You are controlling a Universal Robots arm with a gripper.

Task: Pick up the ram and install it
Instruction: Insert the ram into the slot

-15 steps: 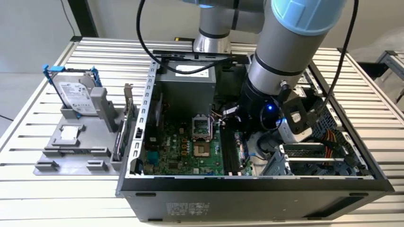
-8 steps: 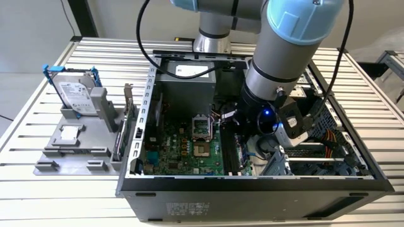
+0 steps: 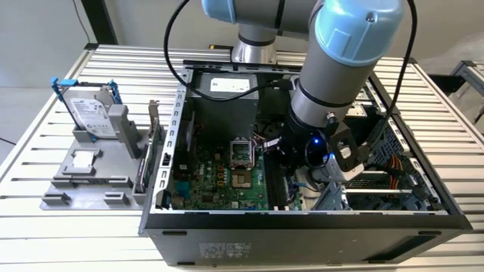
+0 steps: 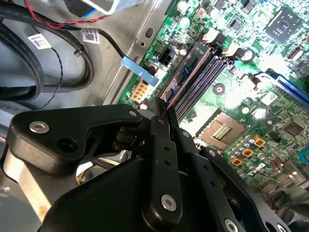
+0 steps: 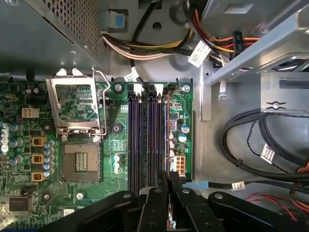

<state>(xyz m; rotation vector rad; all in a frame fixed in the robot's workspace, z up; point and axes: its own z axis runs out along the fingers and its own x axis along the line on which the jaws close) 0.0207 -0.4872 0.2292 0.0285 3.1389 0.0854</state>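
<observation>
Between the black fingers [image 4: 159,130] of the pincer [image 4: 161,104] sits the ram [image 4: 186,72], a thin dark-blue strip, and the pincer is clenched on it. The ram is held on its edge above the board just past the fingertips, at the side of the dark memory slots [image 5: 145,140]. Beyond the pincer lies the green motherboard [image 5: 72,159] with its silver socket [image 5: 77,108]. Far off, on the bench [image 3: 45,226], a gray holder [image 3: 90,175] carries a hard drive [image 3: 90,116].

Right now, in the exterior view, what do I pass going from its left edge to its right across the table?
Hard drive standing in the grey fixture → card on edge beside the case wall → green motherboard inside the open computer case → end effector down over the memory slots → orange cables by the drive bay.
</observation>
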